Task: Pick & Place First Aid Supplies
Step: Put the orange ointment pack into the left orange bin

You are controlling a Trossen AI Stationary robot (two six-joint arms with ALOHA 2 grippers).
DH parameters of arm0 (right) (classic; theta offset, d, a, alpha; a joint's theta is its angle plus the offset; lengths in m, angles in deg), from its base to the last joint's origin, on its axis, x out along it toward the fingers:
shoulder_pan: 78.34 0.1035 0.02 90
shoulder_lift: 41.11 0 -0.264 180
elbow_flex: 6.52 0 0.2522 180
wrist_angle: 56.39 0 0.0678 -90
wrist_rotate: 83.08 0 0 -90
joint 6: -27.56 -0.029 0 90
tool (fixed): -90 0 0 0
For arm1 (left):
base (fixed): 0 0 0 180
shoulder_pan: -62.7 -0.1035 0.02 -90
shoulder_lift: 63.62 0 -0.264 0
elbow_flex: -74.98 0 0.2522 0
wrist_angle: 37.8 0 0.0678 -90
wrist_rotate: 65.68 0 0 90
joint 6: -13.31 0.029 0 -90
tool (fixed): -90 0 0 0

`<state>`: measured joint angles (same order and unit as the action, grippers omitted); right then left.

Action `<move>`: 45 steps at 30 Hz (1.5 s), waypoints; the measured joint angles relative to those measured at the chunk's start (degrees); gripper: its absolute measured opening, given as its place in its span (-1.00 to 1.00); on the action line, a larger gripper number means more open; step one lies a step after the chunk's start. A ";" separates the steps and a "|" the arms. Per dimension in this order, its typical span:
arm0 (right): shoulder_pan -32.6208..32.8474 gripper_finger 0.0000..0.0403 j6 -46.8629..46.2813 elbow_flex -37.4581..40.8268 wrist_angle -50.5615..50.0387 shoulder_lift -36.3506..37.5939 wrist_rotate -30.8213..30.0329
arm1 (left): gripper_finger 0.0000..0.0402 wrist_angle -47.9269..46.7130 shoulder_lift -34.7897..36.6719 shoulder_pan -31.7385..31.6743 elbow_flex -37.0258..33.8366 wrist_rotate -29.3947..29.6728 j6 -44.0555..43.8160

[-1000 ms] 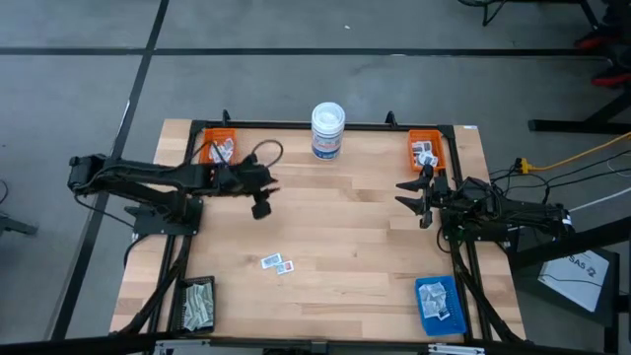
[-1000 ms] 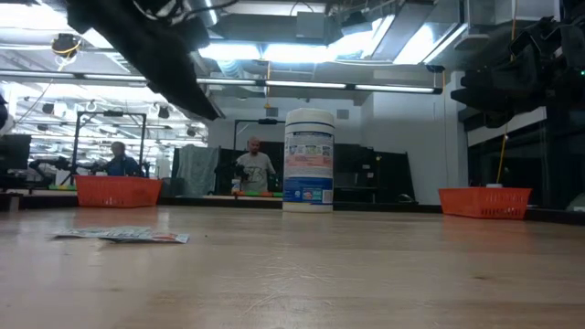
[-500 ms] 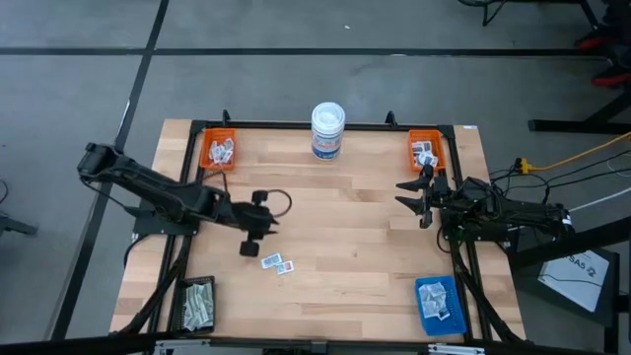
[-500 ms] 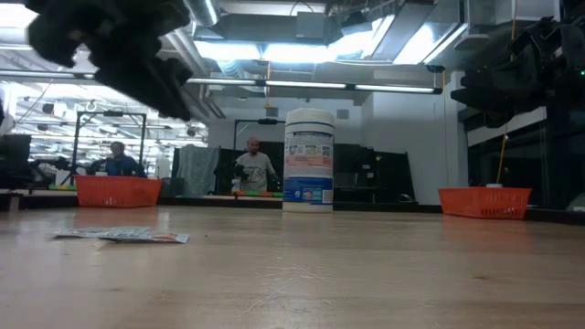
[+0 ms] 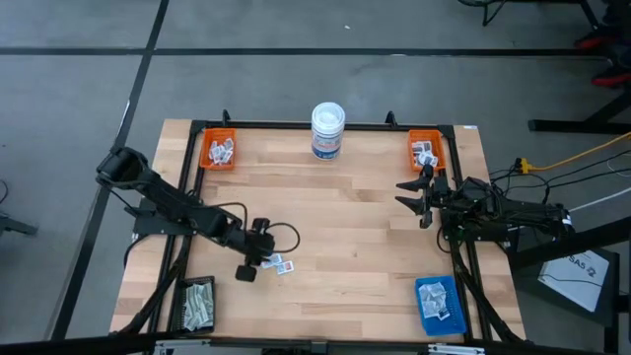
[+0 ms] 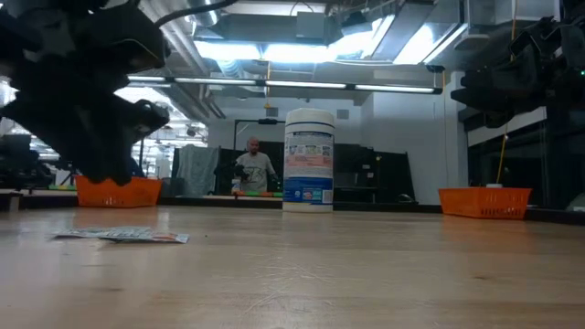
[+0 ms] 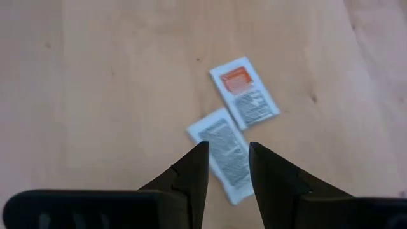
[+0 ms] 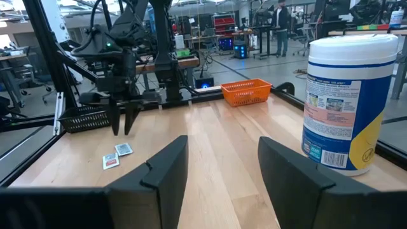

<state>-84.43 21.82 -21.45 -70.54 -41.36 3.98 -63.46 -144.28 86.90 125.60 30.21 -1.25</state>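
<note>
- Since the earlier frames, the left arm had swung away from the far-left orange tray (image 5: 219,151) and come down toward the near-left part of the table (image 5: 345,222), while the right arm had not shifted.
- Left gripper (image 5: 260,258) hung just above two packets (image 5: 278,264) lying on the bare wood, its fingers (image 7: 191,175) parted and holding nothing.
- From the left wrist view, one packet (image 7: 224,152) with grey print lay partly between the fingers; the other, an orange-headed packet (image 7: 245,92), lay just beyond it, the two touching or nearly so at a corner.
- From the low view, the packets (image 6: 123,236) lay flat on the table.
- Right gripper (image 5: 412,195) waited at the right side of the table, near the far-right orange tray (image 5: 427,150), fingers (image 8: 162,168) apart and empty.
- Both orange trays held a few small white packets.
- Blue tray (image 5: 439,304) at the near-right corner held more white packets.
- Dark basket (image 5: 196,305) at the near-left corner held pale greenish strips.
- White tub (image 5: 327,130) with a blue label stood upright at the far middle edge, well apart from both grippers.
- People (image 6: 253,170) were visible in the room beyond the table.
</note>
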 joint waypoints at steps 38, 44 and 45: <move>0.00 -0.05 0.00 0.00 0.00 0.00 0.00 | -0.93 3.45 -12.57 2.55 0.51 1.04 -10.94; 0.01 -0.05 0.00 0.00 -0.02 0.01 0.00 | -0.99 2.86 -11.52 2.21 0.46 0.33 -11.28; 0.00 -0.05 0.00 0.01 -0.01 0.02 0.00 | -1.00 1.85 -10.70 2.21 0.55 0.08 -11.16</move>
<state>-84.42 21.82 -21.44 -70.55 -41.34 3.98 -61.61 -154.97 89.11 126.16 30.28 -12.41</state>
